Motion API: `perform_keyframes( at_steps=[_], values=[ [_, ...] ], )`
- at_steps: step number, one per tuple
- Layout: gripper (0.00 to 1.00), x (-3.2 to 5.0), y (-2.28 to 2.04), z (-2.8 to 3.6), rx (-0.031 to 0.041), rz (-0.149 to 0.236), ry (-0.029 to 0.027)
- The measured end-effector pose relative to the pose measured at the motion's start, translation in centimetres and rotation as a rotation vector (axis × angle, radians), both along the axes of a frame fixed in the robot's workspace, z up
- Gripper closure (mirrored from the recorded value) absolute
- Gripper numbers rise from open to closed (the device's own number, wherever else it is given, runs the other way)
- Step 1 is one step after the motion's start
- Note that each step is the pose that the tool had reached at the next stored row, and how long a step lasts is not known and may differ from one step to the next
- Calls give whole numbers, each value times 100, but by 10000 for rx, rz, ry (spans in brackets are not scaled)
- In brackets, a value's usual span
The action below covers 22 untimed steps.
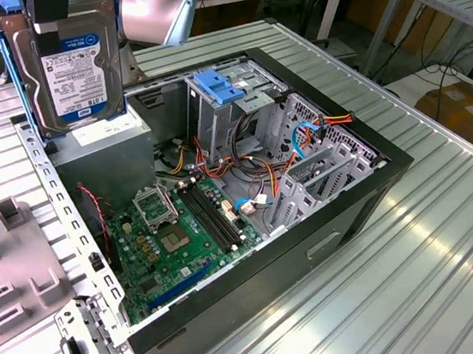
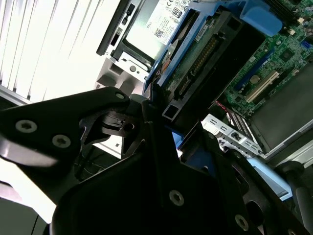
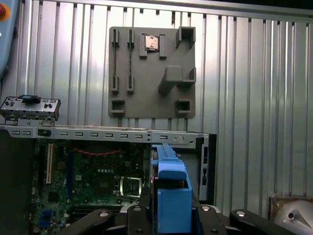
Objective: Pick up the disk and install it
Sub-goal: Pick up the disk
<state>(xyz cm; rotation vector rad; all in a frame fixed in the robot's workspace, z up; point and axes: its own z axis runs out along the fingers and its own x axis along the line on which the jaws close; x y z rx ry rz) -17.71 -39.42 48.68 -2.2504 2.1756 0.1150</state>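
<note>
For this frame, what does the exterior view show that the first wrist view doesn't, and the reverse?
Exterior view: the labelled face of the dark-grey hard disk, raised over the open black computer case; the metal drive cage's blue plastic latch; coloured cables.
First wrist view: a small square chip seated in the grey slotted fixture plate; the gripper closed on the disk's light-blue carrier frame.
Both: the green motherboard and ribbed metal table.
</note>
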Motion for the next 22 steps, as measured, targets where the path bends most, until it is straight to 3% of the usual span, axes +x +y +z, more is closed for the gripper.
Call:
perform_keyframes(
  at_steps=[22],
  values=[
    [63,19,-136,-7,0,0,1]
  ],
)
